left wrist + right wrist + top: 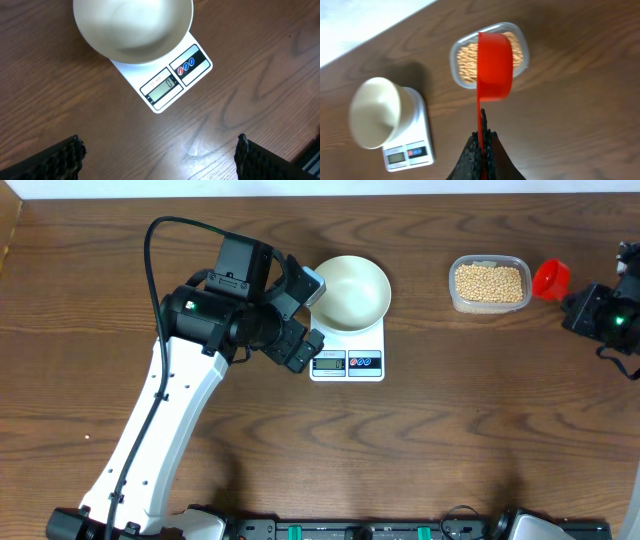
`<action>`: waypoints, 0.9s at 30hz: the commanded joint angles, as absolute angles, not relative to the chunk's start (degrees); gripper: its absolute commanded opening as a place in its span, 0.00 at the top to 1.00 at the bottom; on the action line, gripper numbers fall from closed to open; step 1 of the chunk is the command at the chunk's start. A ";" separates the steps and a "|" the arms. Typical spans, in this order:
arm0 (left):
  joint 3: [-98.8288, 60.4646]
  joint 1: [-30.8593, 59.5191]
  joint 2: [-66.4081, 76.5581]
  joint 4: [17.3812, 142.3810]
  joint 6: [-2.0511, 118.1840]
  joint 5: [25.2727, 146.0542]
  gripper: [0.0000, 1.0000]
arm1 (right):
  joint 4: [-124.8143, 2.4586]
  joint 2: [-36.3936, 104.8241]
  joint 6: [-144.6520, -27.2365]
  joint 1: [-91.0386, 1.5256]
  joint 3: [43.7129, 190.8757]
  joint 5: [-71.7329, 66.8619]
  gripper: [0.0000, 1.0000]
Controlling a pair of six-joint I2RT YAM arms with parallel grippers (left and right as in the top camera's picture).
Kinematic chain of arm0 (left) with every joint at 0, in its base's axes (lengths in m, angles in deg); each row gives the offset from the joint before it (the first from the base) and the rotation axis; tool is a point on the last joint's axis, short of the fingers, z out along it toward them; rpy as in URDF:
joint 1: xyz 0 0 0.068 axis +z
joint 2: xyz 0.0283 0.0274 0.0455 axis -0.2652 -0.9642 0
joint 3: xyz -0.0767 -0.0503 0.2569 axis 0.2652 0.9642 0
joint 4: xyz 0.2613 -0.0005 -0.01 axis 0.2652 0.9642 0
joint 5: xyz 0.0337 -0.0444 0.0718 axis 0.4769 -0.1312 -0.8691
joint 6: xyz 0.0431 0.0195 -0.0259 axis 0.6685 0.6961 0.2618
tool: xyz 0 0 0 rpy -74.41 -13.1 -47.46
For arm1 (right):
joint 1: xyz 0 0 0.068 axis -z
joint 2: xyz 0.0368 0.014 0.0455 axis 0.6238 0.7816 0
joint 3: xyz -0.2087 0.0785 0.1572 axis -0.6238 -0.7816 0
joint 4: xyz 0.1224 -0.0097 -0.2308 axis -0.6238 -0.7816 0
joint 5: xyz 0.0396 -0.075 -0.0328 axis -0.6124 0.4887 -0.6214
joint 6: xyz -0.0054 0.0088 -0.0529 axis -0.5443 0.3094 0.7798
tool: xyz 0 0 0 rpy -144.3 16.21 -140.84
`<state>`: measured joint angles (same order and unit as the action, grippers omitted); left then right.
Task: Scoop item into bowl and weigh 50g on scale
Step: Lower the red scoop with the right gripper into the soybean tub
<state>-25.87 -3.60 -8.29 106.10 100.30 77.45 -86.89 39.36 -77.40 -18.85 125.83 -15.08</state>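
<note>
Over on the left, the white left arm (150, 430) is stretching in from the near edge across the dark brown wooden table (450, 440). The left gripper (314, 314) is hovering at the left edge of the flat white rectangular kitchen scale (347, 363). Its black fingers (60, 160) are standing spread wide, with only wood grain showing between them in the wrist view.

Moving along, the shallow round white bowl (350, 292) is sitting on the scale, covering the far end of the platform. The grey display and the round buttons are facing the near edge, uncovered.

Further right, well apart from the scale, the clear rectangular plastic tub (453, 285) is resting on the table. The small round tan-yellow beans (489, 283) are lying inside it, covering its floor. Just beside the tub's right end, the red plastic scoop (550, 278) is showing from above, and from the wrist camera it is lining up over the tub.

At the far right, the right gripper (482, 142) is pinching the scoop's thin red handle, its jaws pressed tight against it on either side, and whether the scoop is touching the tub cannot be told
</note>
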 commanded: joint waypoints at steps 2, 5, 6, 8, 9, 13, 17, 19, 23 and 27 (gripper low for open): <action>-26.85 -3.67 -8.68 106.25 100.22 77.97 0.02 | -86.59 39.80 -72.04 -19.19 126.94 -10.88 0.99; -26.85 -3.67 -8.68 106.25 100.22 77.97 0.02 | -85.78 40.37 -71.93 -19.19 126.94 -11.10 0.99; -26.85 -3.67 -8.68 106.25 100.22 77.97 0.02 | -85.58 40.56 -71.96 -19.19 126.94 -11.30 0.99; -26.85 -3.67 -8.68 106.25 100.22 77.97 0.02 | -85.08 41.13 -71.98 -19.19 126.94 -11.28 0.99; -26.85 -3.67 -8.68 106.25 100.22 77.97 0.02 | -84.95 41.46 -71.96 -19.19 126.94 -11.28 0.99; -26.85 -3.67 -8.68 106.25 100.22 77.97 0.02 | -84.40 43.25 -71.93 -19.19 126.94 -11.50 0.99; -26.85 -3.67 -8.68 106.25 100.22 77.97 0.02 | -83.35 45.33 -68.09 -19.19 126.94 -12.78 0.99; -26.85 -3.67 -8.68 106.25 100.22 77.97 0.02 | -82.04 46.42 -66.05 -19.19 126.94 -12.76 0.99; -26.85 -3.67 -8.68 106.27 100.22 77.97 0.02 | -80.01 48.30 -65.53 -19.19 126.94 -14.69 0.99; -26.85 -3.67 -8.68 106.25 100.22 77.97 0.02 | -78.65 49.72 -65.53 -19.19 126.94 -15.76 0.99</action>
<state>-25.87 -3.60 -8.29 106.10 100.30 77.45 -79.61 48.91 -67.13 -18.87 125.87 -13.70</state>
